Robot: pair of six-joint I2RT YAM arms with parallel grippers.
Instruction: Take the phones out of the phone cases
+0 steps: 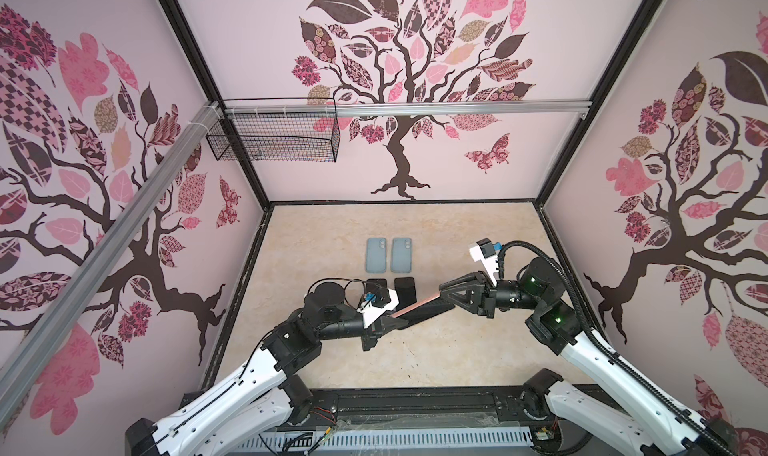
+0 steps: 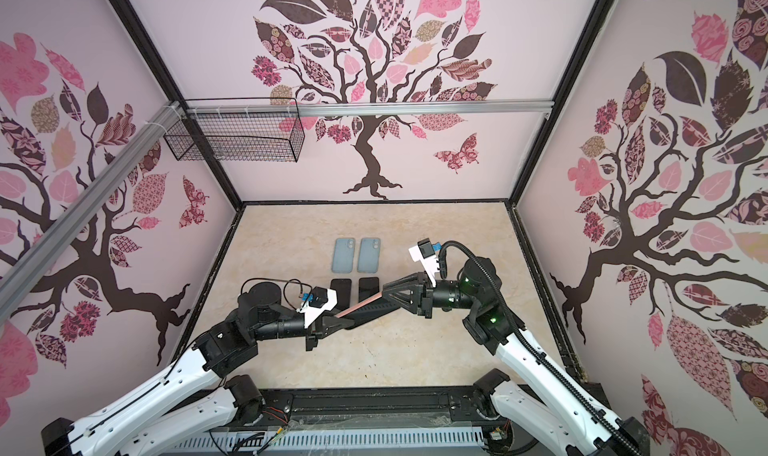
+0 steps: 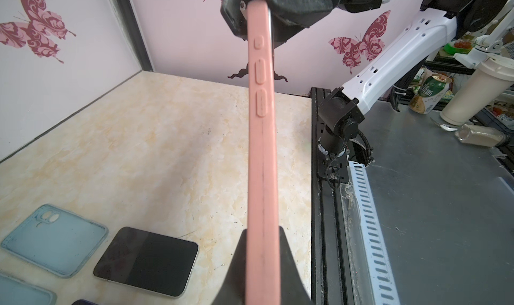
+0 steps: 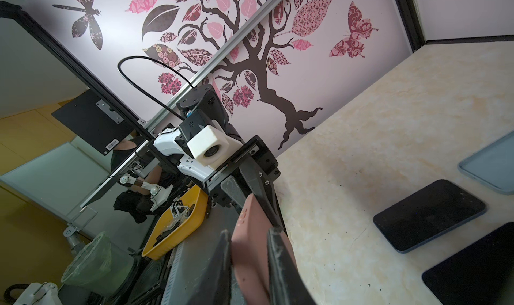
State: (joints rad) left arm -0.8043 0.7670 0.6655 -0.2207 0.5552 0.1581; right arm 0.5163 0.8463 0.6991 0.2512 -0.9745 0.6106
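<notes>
Spanning lower left to upper right in a top view, the pink case [image 1: 417, 306] hung between left claw [image 1: 397, 321] and right claw [image 1: 445, 295], each clamped on an end.

**A:** How do the arms stand?

**B:** In both top views the left arm [image 1: 232, 385] rises from the near edge, folds at the elbow and stretches its forearm toward the middle. The right arm [image 1: 602, 362] does much the same from the other side, with its wrist turned inward.

**A:** And the grippers?

**B:** They face each other, tips near but apart. The left gripper [image 1: 405, 320] is clamped on one end of the pink phone case [image 1: 415, 305] (its fingers [image 3: 289, 267] hug both flat faces). The right gripper [image 1: 444, 291] has its jaws pressed on the opposite end.
</notes>
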